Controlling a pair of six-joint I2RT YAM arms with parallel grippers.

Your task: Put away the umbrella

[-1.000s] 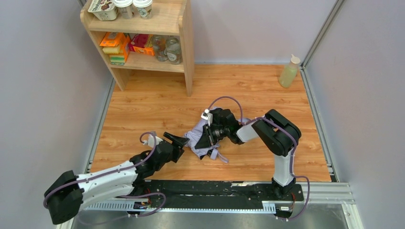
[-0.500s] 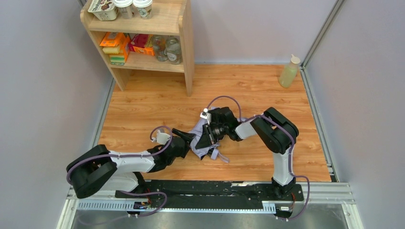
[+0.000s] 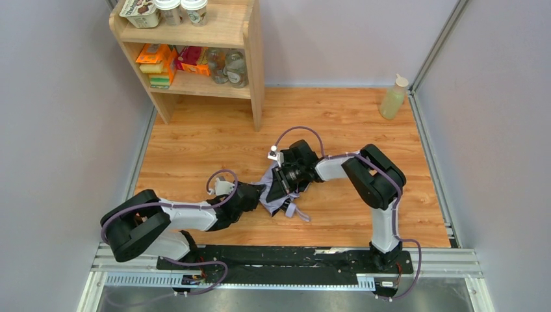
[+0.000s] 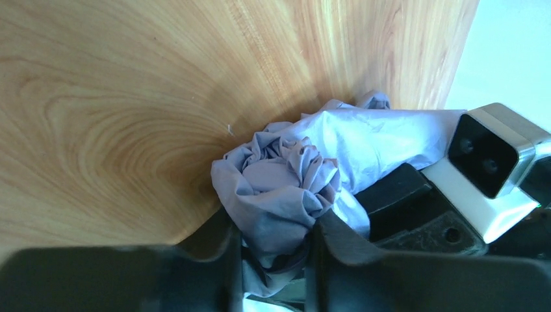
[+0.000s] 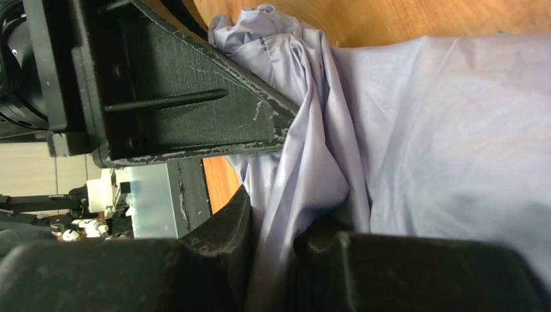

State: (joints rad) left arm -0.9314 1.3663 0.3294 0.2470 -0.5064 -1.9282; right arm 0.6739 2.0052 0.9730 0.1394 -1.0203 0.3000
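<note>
The umbrella (image 3: 275, 195) is a crumpled pale lilac bundle on the wooden floor between my two grippers, its strap (image 3: 297, 212) trailing toward the near side. My left gripper (image 3: 258, 196) reaches in from the left. In the left wrist view its jaws (image 4: 273, 250) press on a bunched end of the fabric (image 4: 279, 195) from both sides. My right gripper (image 3: 281, 187) comes from the right and lies over the bundle. In the right wrist view its jaws (image 5: 279, 250) are shut on a fold of the fabric (image 5: 442, 130). Ribs, shaft and handle are hidden.
A wooden shelf unit (image 3: 255, 71) with jars, tubs and boxes stands at the back left. A pale green bottle (image 3: 393, 97) stands in the back right corner. Grey walls close both sides. The mounting rail (image 3: 292, 257) runs along the near edge.
My left arm has swung right and forward, bringing its gripper from just left of the umbrella onto its bunched end. My right gripper has turned slightly in place.
</note>
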